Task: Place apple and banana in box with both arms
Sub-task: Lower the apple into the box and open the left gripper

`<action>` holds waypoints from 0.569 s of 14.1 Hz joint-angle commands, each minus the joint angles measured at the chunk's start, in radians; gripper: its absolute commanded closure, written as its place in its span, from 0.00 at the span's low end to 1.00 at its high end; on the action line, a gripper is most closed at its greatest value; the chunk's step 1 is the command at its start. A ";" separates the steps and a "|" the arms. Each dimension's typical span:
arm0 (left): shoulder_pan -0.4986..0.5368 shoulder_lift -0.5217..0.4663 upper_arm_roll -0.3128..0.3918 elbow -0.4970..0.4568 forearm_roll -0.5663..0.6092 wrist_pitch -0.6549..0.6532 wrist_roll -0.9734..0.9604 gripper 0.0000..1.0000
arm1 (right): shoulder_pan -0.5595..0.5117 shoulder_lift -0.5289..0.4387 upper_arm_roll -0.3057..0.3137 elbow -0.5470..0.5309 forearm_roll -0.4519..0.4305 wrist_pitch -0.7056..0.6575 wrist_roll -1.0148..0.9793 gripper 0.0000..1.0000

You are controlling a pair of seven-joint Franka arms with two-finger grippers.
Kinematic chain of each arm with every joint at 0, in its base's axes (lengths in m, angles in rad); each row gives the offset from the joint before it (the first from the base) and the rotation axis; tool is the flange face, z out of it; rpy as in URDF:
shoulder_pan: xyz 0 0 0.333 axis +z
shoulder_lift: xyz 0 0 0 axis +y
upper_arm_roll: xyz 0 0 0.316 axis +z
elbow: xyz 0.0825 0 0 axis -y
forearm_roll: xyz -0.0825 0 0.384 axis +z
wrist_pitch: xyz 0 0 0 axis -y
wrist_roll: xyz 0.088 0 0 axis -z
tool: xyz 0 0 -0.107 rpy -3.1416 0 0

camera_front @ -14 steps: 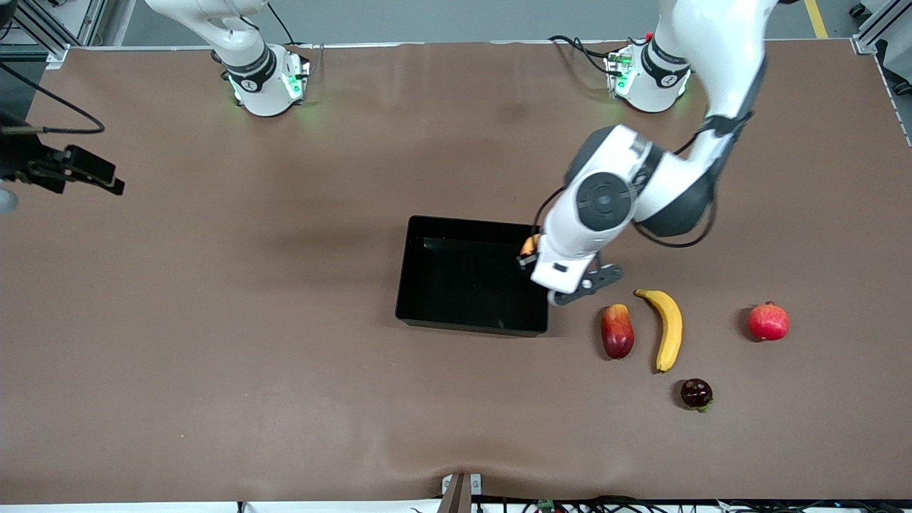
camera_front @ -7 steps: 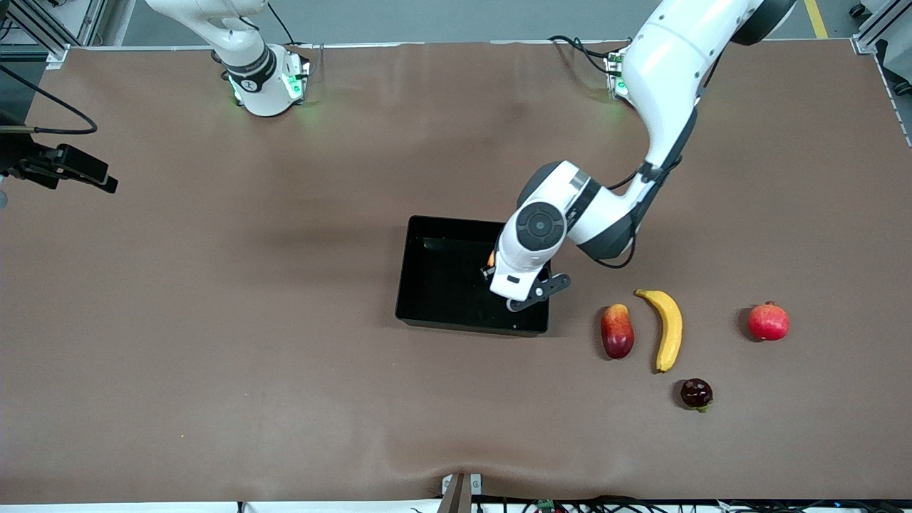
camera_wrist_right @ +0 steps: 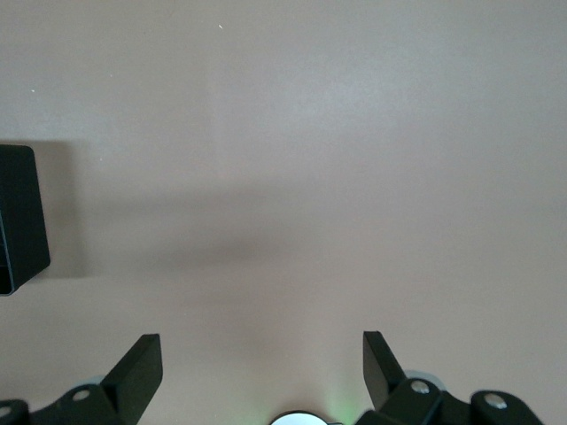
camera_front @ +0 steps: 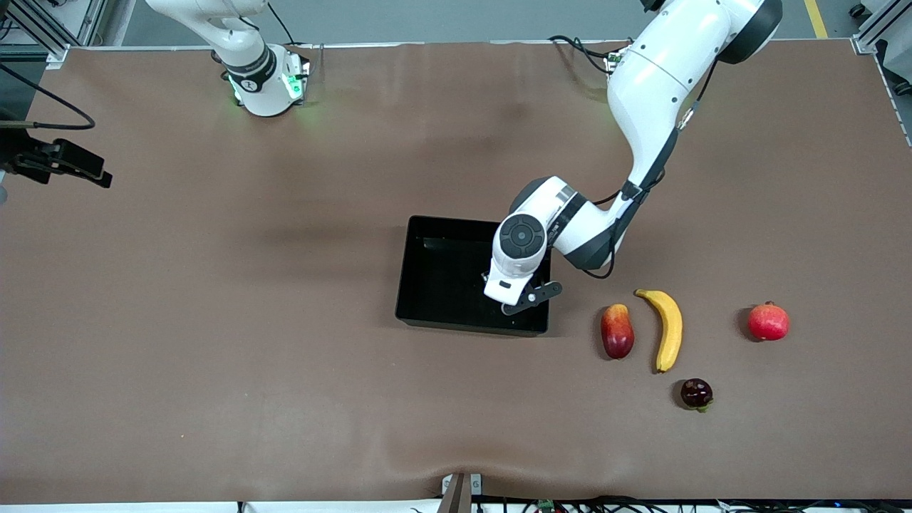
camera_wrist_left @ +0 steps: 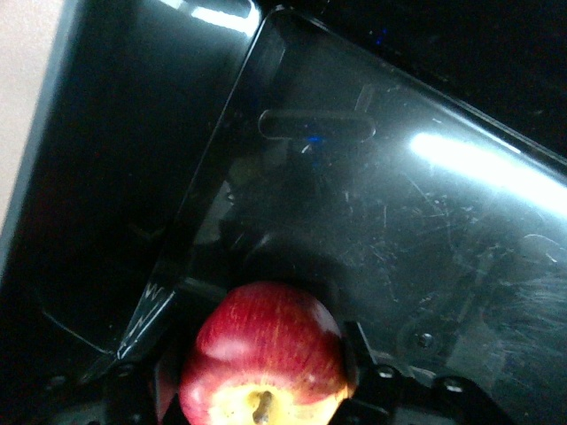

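Gripping the apple (camera_wrist_left: 264,359), the left gripper (camera_wrist_left: 262,372) hangs low inside the box (camera_front: 434,285), at the end of the box toward the left arm's side of the table. In the left wrist view the apple shows red above with a yellow underside and a short stem, clamped between the two black fingers (camera_wrist_left: 356,350), which press its sides. The glossy black floor of the box, scratched and carrying bright reflections, fills that view under the apple; whether the apple touches the floor cannot be told. In the front view the left arm (camera_front: 641,92) reaches from its base down to the box, and its wrist covers the apple.

The box lies near the middle of the table (camera_front: 214,320). The banana (camera_front: 667,328) lies on the table well apart from the box, toward the left arm's end, with its curved length running toward and away from the front camera. An elongated red-yellow fruit (camera_front: 617,330) lies just beside the banana, between it and the box. A round red fruit with a crown tip (camera_front: 769,321) lies farther toward the left arm's end. A small dark red fruit (camera_front: 696,393) lies nearer to the front camera than the banana.

The right gripper (camera_wrist_right: 262,370) waits above bare table at the right arm's end, fingers spread wide with nothing between them. One corner of the box (camera_wrist_right: 19,221) shows at the edge of the right wrist view.
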 commanded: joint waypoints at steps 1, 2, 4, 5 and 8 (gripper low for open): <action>-0.003 -0.009 0.009 0.024 0.032 -0.003 -0.007 0.00 | -0.016 -0.003 0.012 0.014 -0.019 -0.003 -0.016 0.00; -0.002 -0.027 0.009 0.026 0.030 -0.004 -0.008 0.00 | -0.018 0.001 0.012 0.014 -0.019 -0.002 -0.016 0.00; 0.012 -0.101 0.010 0.026 0.029 -0.018 -0.008 0.00 | -0.018 0.001 0.012 0.014 -0.018 0.000 -0.013 0.00; 0.039 -0.143 0.010 0.024 0.032 -0.033 -0.007 0.00 | -0.019 0.001 0.012 0.014 -0.015 0.000 -0.012 0.00; 0.125 -0.274 0.006 0.024 0.010 -0.116 0.111 0.00 | -0.009 0.010 0.012 0.014 -0.019 0.000 -0.012 0.00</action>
